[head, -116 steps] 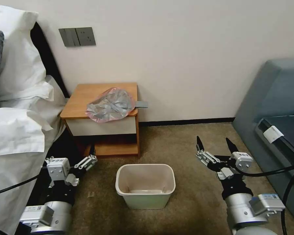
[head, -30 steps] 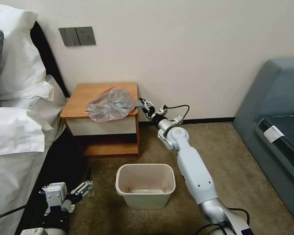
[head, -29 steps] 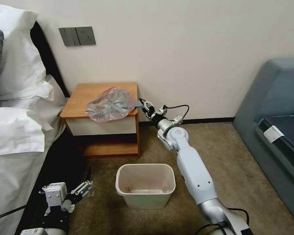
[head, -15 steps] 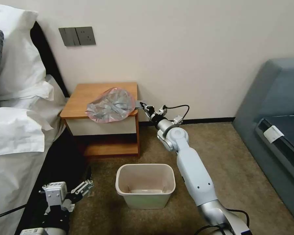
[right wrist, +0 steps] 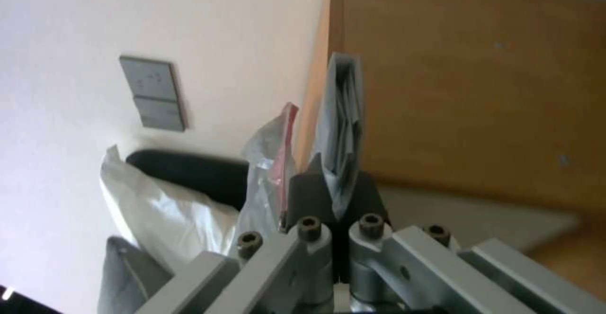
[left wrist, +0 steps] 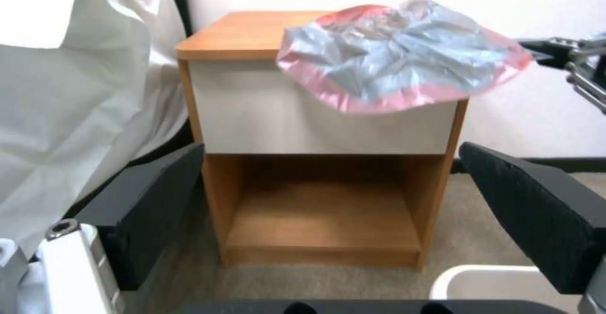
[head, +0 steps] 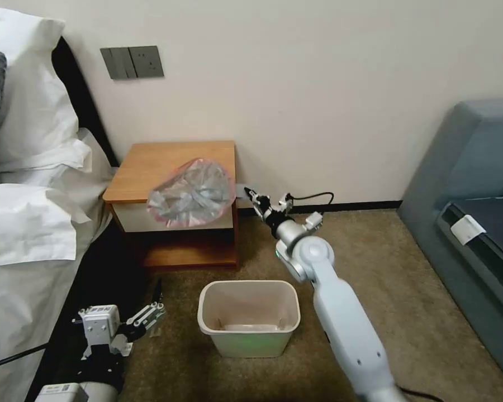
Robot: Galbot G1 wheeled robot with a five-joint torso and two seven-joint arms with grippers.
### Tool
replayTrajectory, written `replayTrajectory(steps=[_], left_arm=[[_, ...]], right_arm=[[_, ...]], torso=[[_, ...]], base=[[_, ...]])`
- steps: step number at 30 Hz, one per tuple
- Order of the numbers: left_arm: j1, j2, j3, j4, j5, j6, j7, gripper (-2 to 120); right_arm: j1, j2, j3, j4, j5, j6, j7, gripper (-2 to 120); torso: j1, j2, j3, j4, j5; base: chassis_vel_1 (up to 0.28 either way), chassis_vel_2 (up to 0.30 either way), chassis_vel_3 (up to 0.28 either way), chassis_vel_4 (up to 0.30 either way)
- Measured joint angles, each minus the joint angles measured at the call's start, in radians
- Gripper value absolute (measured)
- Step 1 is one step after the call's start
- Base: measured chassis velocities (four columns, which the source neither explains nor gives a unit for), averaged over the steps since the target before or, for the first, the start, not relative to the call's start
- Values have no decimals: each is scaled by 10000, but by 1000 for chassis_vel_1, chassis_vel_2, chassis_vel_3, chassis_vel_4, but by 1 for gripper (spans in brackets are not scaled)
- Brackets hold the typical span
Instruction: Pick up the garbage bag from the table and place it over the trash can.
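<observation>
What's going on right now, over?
Right gripper shut on garbage bag edge beside nightstand. Left gripper open, about nightstand-top height. Trash can unlined.

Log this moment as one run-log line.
right gripper: shut on garbage bag, beside table | bag: half off front edge | left gripper: open, about table-top height | trash can: unlined

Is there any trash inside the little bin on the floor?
Empty. The head view looks straight down into the small cream-beige plastic trash can on the brown carpet, and only its bare bottom shows.
</observation>
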Motion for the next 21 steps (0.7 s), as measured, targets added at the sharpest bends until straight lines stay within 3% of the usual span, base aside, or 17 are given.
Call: replayTrajectory(steps=[7, 21], left_arm=[[-1, 154, -68, 0, -96, 15, 5, 100], [-320, 162, -32, 0, -139, 24, 23, 100]], right_arm=[[-1020, -23, -290, 1422, -193, 433, 744, 0], [-3611, -621, -1360, 3975, -2058, 998, 1453, 0]], torso=[[0, 0, -1, 0, -1], [0, 1, -1, 0, -1]], base=[[0, 0, 0, 0], [0, 0, 0, 0]])
